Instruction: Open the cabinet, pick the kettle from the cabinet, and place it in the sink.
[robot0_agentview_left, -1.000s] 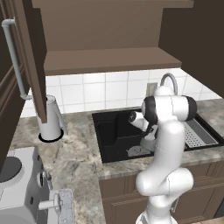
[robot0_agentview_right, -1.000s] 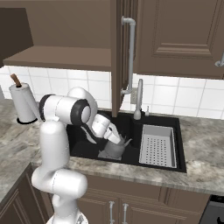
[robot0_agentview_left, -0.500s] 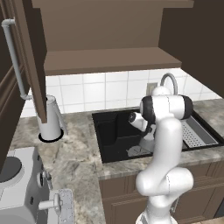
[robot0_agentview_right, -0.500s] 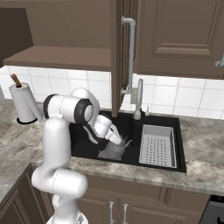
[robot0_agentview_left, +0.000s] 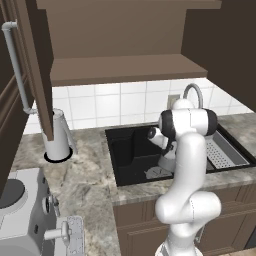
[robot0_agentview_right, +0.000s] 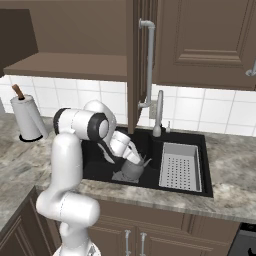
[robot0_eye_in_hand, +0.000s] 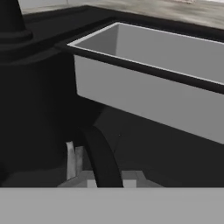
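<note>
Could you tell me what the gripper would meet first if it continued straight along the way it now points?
Most likely the kettle it is shut on, then the black floor of the sink right beneath; depth is unclear.

A white paper-towel roll (robot0_agentview_right: 28, 119) with a brown knob stands upright on the grey marbled counter (robot0_agentview_left: 95, 182), near the tiled wall (robot0_agentview_right: 200, 111). A grey perforated tray (robot0_agentview_right: 181, 166) sits at the right side of the basin, and its plain grey wall (robot0_eye_in_hand: 144, 94) appears close in the hand view. A curved silver faucet (robot0_agentview_right: 158, 113) rises behind it. At the lower left of the left base view stands a grey appliance (robot0_agentview_left: 22, 220), likely a coffee machine, but it is cut by the edge.
</note>
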